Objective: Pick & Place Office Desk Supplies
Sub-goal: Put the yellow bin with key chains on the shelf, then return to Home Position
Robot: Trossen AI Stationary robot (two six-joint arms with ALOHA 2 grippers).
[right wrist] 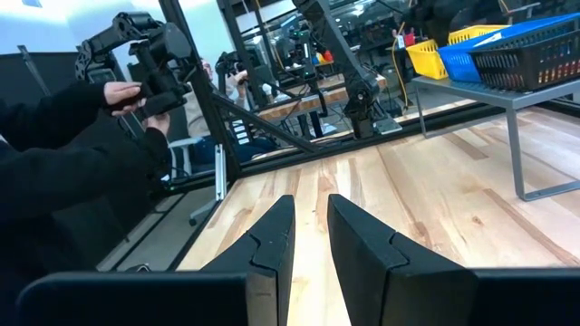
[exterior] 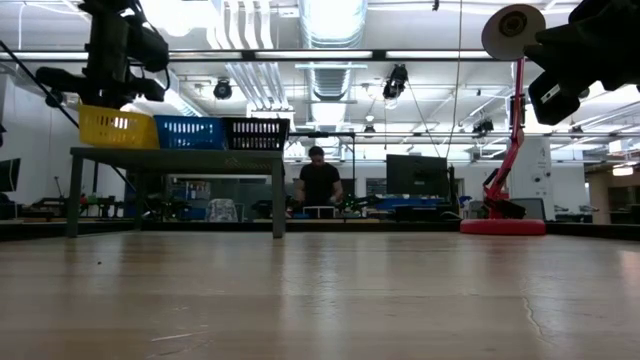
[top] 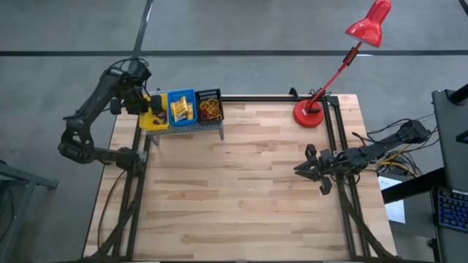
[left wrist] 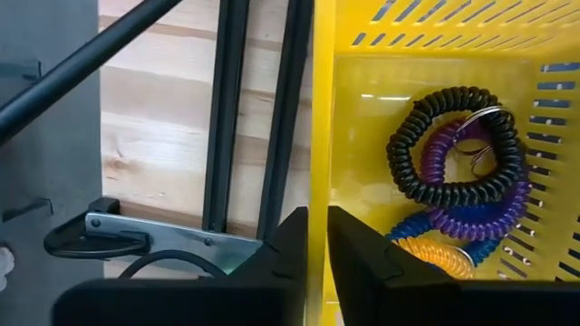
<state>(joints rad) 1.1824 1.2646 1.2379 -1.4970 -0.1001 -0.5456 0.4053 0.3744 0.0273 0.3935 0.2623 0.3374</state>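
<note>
Three small bins stand in a row on a grey stand at the table's far left. The yellow bin holds coiled rings: black, purple, blue and orange. The blue bin holds yellow items, and the black bin holds orange and red rubber bands. My left gripper points down just over the yellow bin's left wall. Its fingers are a narrow gap apart and hold nothing. My right gripper waits level at the right edge, open and empty.
A pink-red desk lamp has its base at the far right and its head beyond the table. Black frame rails run beside the stand. A person stands beyond the table. A person's hands show at the side.
</note>
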